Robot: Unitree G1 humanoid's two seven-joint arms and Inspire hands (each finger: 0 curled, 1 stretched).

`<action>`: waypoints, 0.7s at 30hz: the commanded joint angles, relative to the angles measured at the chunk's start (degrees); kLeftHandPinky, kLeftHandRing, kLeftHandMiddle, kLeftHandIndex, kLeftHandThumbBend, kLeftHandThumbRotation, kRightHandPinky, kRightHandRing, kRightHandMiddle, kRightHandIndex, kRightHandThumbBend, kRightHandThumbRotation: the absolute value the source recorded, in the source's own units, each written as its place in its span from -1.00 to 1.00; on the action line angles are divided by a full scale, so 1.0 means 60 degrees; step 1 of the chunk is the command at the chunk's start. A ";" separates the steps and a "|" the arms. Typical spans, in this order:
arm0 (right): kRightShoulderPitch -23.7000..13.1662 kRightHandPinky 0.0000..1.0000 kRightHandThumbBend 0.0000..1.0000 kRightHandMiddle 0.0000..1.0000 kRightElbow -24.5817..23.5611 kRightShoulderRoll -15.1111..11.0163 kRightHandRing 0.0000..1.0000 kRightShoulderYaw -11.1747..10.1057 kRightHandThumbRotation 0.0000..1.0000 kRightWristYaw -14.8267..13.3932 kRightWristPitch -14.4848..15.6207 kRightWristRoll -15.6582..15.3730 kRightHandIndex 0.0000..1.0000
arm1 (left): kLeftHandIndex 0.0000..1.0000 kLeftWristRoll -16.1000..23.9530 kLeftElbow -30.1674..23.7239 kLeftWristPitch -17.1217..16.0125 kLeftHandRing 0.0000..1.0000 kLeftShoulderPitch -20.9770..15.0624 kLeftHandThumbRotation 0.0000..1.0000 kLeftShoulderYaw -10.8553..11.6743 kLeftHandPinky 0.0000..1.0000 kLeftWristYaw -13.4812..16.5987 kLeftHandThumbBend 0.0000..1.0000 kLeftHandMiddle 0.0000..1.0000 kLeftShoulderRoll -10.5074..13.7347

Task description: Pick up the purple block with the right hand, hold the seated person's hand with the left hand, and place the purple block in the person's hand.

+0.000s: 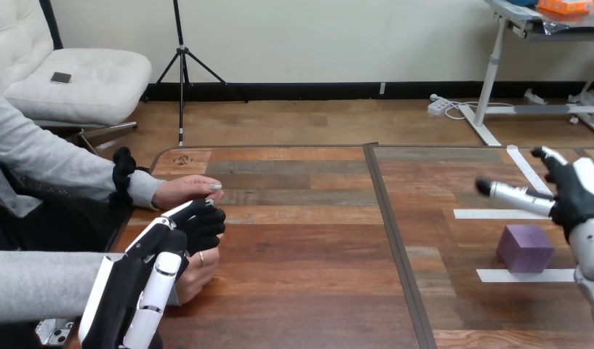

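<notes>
Where the left arm ends: the left hand [166, 251] is low at the near left of the table [301, 254].
Left hand state: I cannot tell if it is clamped on anything.
Person's nearer hand [199, 273]: it lies just beside the left hand, partly under it, with its side on the table.
Purple block [524, 247]: it sits flat on the table at the right side, with nothing touching it.
White tape [523, 275]: one strip lies just in front of the purple block, and two more strips lie farther back.
Right hand [574, 196]: it is up off the table, just behind and to the right of the purple block, apart from it.
Right hand state: it is spread apart and holds nothing.
Person's farther hand [185, 190]: it rests on the table's left edge, just behind the left hand.
Writing: a small dark mark [181, 160] is on the far left corner of the table, too small to read.
</notes>
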 commanded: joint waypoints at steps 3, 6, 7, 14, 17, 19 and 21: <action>-0.0554 0.54 1.00 0.93 0.0154 0.0085 0.88 0.0376 -0.24 -0.0015 0.0339 -0.0185 0.87 | 0.49 -0.0160 -0.0260 -0.0133 0.54 -0.0509 0.69 0.0117 0.51 -0.0031 -0.09 0.51 -0.0100; -0.0515 0.53 1.00 0.93 0.0192 0.0154 0.88 0.0447 -0.30 0.0021 0.0484 -0.0189 0.87 | 0.48 -0.0154 -0.0280 -0.0141 0.53 -0.0500 0.69 0.0127 0.51 -0.0027 -0.09 0.50 -0.0098; -0.0493 0.52 1.00 0.92 0.0200 0.0173 0.87 0.0464 -0.33 0.0020 0.0495 -0.0188 0.86 | 0.48 -0.0166 -0.0275 -0.0147 0.53 -0.0500 0.69 0.0129 0.51 -0.0038 -0.10 0.50 -0.0096; -0.0305 0.49 1.00 0.89 0.0295 0.0302 0.85 0.0666 -0.49 -0.0037 0.0600 -0.0289 0.83 | 0.47 -0.0212 -0.0247 -0.0262 0.52 -0.0524 0.69 0.0164 0.49 -0.0111 -0.16 0.49 -0.0072; -0.0176 0.49 1.00 0.88 0.0337 0.0347 0.85 0.0776 -0.52 -0.0090 0.0570 -0.0345 0.82 | 0.47 -0.0206 -0.0356 -0.0159 0.51 -0.0482 0.69 0.0174 0.48 -0.0096 -0.16 0.49 -0.0054; -0.0098 0.50 1.00 0.88 0.0363 0.0384 0.84 0.0873 -0.55 -0.0123 0.0581 -0.0403 0.81 | 0.46 -0.0172 -0.0469 -0.0047 0.50 -0.0434 0.69 0.0180 0.47 -0.0062 -0.16 0.48 -0.0026; -0.0054 0.51 1.00 0.86 0.0380 0.0417 0.84 0.0974 -0.58 -0.0139 0.0654 -0.0475 0.80 | 0.46 -0.0129 -0.0532 0.0002 0.50 -0.0406 0.69 0.0189 0.45 -0.0036 -0.14 0.48 -0.0002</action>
